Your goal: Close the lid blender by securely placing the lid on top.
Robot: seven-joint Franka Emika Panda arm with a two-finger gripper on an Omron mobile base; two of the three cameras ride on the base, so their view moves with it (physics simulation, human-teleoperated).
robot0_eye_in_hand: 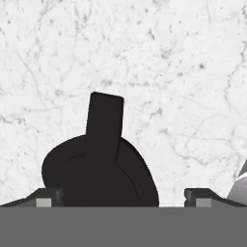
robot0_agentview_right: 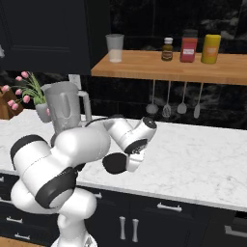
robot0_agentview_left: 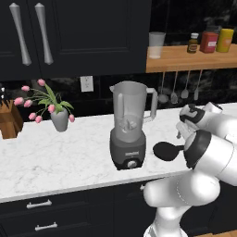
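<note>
The blender (robot0_agentview_left: 127,125) stands on the white marble counter (robot0_agentview_left: 55,157), a clear grey jar with an open mouth on a dark base; it also shows behind the arm as the blender (robot0_agentview_right: 62,108). The lid (robot0_agentview_left: 164,151), a flat black disc with a tab, lies on the counter to the blender's right. My gripper (robot0_eye_in_hand: 123,198) hovers just above the lid (robot0_eye_in_hand: 96,169), open, its two fingertips (robot0_eye_in_hand: 46,198) set wide to either side of the disc. The tab points away from the hand. From the right base camera the gripper (robot0_agentview_right: 131,166) hangs beside the lid (robot0_agentview_right: 114,163).
A grey vase of pink tulips (robot0_agentview_left: 59,118) and a wooden knife block (robot0_agentview_left: 9,121) stand left of the blender. A wooden shelf (robot0_agentview_right: 193,65) above holds a clear cup (robot0_agentview_right: 115,47) and several bottles. Utensils (robot0_agentview_right: 166,103) hang below it.
</note>
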